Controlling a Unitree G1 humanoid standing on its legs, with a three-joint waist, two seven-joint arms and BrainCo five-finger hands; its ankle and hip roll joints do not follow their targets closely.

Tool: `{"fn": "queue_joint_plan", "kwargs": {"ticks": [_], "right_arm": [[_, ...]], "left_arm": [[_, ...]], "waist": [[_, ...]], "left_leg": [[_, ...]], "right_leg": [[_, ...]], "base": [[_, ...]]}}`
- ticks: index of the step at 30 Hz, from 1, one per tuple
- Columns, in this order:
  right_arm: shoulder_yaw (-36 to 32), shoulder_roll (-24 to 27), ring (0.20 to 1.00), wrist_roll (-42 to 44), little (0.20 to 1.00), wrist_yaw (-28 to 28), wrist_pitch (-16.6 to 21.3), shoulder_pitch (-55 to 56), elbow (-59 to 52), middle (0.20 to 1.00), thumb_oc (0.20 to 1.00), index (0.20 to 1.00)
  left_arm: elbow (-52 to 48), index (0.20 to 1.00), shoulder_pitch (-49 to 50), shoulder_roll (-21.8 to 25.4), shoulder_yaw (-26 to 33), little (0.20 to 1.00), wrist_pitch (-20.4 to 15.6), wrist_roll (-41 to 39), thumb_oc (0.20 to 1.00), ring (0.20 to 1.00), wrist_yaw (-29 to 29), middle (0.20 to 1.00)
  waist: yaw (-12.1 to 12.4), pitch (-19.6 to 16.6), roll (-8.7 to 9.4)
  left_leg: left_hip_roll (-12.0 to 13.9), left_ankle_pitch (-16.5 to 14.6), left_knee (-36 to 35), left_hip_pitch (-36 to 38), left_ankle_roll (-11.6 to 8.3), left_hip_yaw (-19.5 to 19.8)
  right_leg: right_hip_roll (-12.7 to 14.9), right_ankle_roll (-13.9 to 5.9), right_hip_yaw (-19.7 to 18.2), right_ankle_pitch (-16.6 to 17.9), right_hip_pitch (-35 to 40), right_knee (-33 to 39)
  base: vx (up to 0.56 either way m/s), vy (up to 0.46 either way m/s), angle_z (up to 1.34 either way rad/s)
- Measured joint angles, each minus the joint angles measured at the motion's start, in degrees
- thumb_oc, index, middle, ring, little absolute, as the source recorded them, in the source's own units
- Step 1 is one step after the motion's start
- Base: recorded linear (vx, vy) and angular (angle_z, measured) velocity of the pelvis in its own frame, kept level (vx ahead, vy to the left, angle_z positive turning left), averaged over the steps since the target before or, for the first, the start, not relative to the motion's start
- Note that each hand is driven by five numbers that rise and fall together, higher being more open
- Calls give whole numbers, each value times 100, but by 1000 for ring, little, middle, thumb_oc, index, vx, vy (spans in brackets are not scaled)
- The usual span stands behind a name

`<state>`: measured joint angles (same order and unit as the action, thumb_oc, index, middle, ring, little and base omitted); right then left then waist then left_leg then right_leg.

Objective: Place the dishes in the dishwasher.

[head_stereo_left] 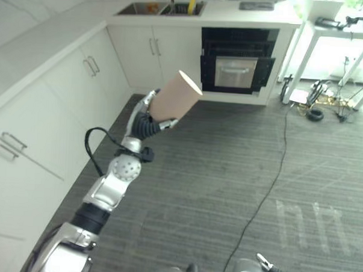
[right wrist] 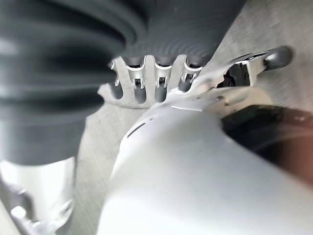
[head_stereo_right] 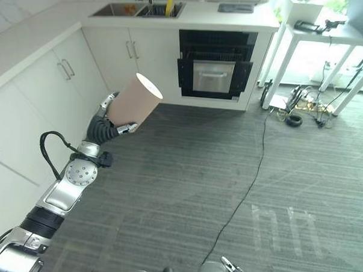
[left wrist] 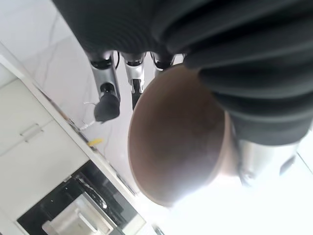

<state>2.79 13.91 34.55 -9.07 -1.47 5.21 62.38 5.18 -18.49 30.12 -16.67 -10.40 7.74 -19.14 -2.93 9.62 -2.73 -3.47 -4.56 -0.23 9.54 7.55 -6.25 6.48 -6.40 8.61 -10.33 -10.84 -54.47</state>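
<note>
My left hand (head_stereo_left: 143, 119) is raised over the grey floor and shut on a tan paper cup (head_stereo_left: 174, 99), which tilts with its mouth up and to the right. In the left wrist view my fingers (left wrist: 105, 88) curl round the cup (left wrist: 176, 142). The dishwasher (head_stereo_left: 236, 60) stands open under the back counter, well beyond the cup, showing dark racks and a silver panel. Down by my side, my right hand (right wrist: 161, 83) hangs with relaxed fingers and holds nothing.
White cabinets (head_stereo_left: 63, 88) run along the left wall. The counter at the back carries a sink (head_stereo_left: 157, 8) with a yellow item (head_stereo_left: 192, 3) in it. A white table (head_stereo_left: 342, 34) stands at the back right, with a tangle of cables (head_stereo_left: 318, 106) under it.
</note>
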Motion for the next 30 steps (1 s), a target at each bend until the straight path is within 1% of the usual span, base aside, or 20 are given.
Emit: {"fn": "queue_joint_plan", "kwargs": {"ticks": [1,3,6,7,9,10,12,13,15,16,18,19,20,21,22,23,25,26,28,30], "right_arm": [[-57,-39,1000,52,1000,7,3,-8,-60,1000,1000,1000],[-102,-28,1000,57,1000,13,-31,-5,-220,1000,1000,1000],[-105,-34,1000,166,1000,2,-52,86,-139,1000,1000,1000],[-151,-56,1000,166,1000,-8,-51,136,92,1000,1000,1000],[-174,-77,1000,165,1000,-11,-54,259,264,1000,1000,1000],[-324,-122,1000,164,1000,-27,-30,172,355,1000,1000,1000],[-356,-164,1000,164,1000,-33,-49,6,519,1000,1000,1000],[-315,-69,1000,161,1000,-22,-46,-40,524,1000,1000,1000],[-160,15,1000,134,1000,-23,-30,-360,429,1000,1000,1000],[-140,13,1000,75,1000,-68,11,-432,411,1000,1000,1000],[-32,109,1000,-82,1000,-161,77,-481,411,1000,1000,1000],[-49,70,1000,-81,1000,-162,73,-469,483,1000,1000,1000],[-47,62,1000,-80,1000,-164,72,-462,498,1000,1000,1000],[-101,63,1000,-94,1000,-201,56,-518,621,1000,1000,1000],[-49,297,1000,-137,1000,-289,64,-510,493,1000,1000,1000],[113,323,1000,-190,1000,-222,66,-201,365,1000,1000,1000],[104,110,1000,-197,1000,-138,-125,-263,833,1000,1000,1000],[84,108,1000,-207,1000,-101,-156,-334,944,1000,1000,1000],[84,195,1000,-217,1000,-2,-35,-102,900,1000,1000,1000],[69,297,1000,-157,1000,89,-56,-14,917,1000,1000,1000]], "left_arm": [[11,200,1,25,0,200,1,2,200,200,24,200],[33,200,0,24,-1,200,0,9,200,200,110,200],[45,200,4,2,-33,200,2,16,200,200,205,200],[32,200,30,5,-123,200,2,21,200,200,303,200],[-34,200,158,-49,-192,200,-5,27,200,200,372,200],[-37,200,253,-93,-213,200,-9,38,200,200,372,200],[-59,200,492,-238,-385,200,58,255,200,200,474,200],[-86,200,621,-375,-377,200,60,251,200,200,487,200],[-298,200,678,-250,-251,200,65,248,200,200,490,200],[-417,200,664,-250,-188,200,72,247,200,200,493,200],[-514,200,638,-189,-64,200,90,242,200,200,554,200],[-530,200,654,-157,31,200,72,229,200,200,582,200],[-527,200,676,-151,59,200,70,226,200,200,585,200],[-437,200,829,-77,129,200,53,219,200,200,618,200],[-331,200,841,-217,253,200,50,220,200,200,623,200],[-83,200,782,-116,201,200,-73,224,200,200,601,200],[-167,200,443,47,131,200,-226,215,200,200,580,200],[8,200,436,76,137,200,-195,209,200,200,568,200],[44,200,625,46,131,200,-143,185,200,200,559,200],[-73,200,583,-83,27,200,-141,195,200,200,554,200]], "waist": [[-33,19,6],[-198,67,138],[-347,82,399],[-443,50,452],[-447,-34,235],[-448,-18,30],[-513,-25,68],[-498,-60,0],[-454,-177,-6],[-442,-174,100],[-437,-194,394],[-369,-182,558],[-337,-187,590],[19,-38,599],[-91,60,-167],[-239,-319,78],[-136,-456,297],[11,-343,433],[141,-377,472],[-40,-408,395]], "left_leg": [[56,-63,-55,53,-88,55],[-8,-151,-169,251,-225,99],[-261,-649,0,519,-464,207],[-292,-1007,247,587,-487,366],[5,-1456,403,949,-548,429],[326,-1546,457,1166,-800,317],[526,-1145,1155,1308,-1333,14],[699,-778,1571,1305,-1260,-50],[994,656,2572,1040,-1538,2],[1016,1071,3472,571,-1691,113],[816,1072,5265,-896,-1628,82],[898,914,6290,-1933,-1381,-131],[879,851,6416,-2138,-1307,-207],[373,401,5122,-2787,-585,-221],[891,1198,3387,-2665,-263,-52],[706,1103,2635,-2162,-737,-291],[604,965,-471,-1659,-933,352],[598,1079,-578,-1810,-984,585],[850,1061,-478,-1747,-913,-216],[422,988,331,-1560,-613,-508]], "right_leg": [[-260,54,18,-183,-185,400],[-379,161,362,-254,-627,1538],[-95,66,17,455,-1223,3650],[120,-7,-199,736,-1239,4416],[209,13,-205,1006,-1082,4907],[47,85,199,1522,-1094,4467],[36,769,282,1699,-969,3695],[-174,914,311,1298,-830,3416],[-590,1215,318,744,-423,3376],[-642,1265,222,718,-220,3546],[-741,1464,89,674,590,4171],[-808,1509,10,626,1000,4533],[-824,1494,-11,639,1069,4614],[-849,-71,-304,642,1534,4839],[-1238,532,-246,208,894,3184],[-486,796,-142,102,1059,3766],[-672,994,-104,418,1605,5077],[-646,933,-197,437,1982,5342],[-596,822,-161,89,2716,5627],[-270,298,-138,-360,2944,5258]], "base": [[256,-105,2],[290,-166,12],[424,-260,19],[499,-294,44],[585,-419,31],[587,-479,12],[422,-362,6],[537,-541,-39],[454,-474,-56],[221,-242,-43],[377,-320,-29],[432,-171,-13],[332,19,-90],[319,111,-143],[443,229,-191],[627,361,-123],[629,401,-32],[488,345,-36],[461,352,-45],[460,393,6]]}}
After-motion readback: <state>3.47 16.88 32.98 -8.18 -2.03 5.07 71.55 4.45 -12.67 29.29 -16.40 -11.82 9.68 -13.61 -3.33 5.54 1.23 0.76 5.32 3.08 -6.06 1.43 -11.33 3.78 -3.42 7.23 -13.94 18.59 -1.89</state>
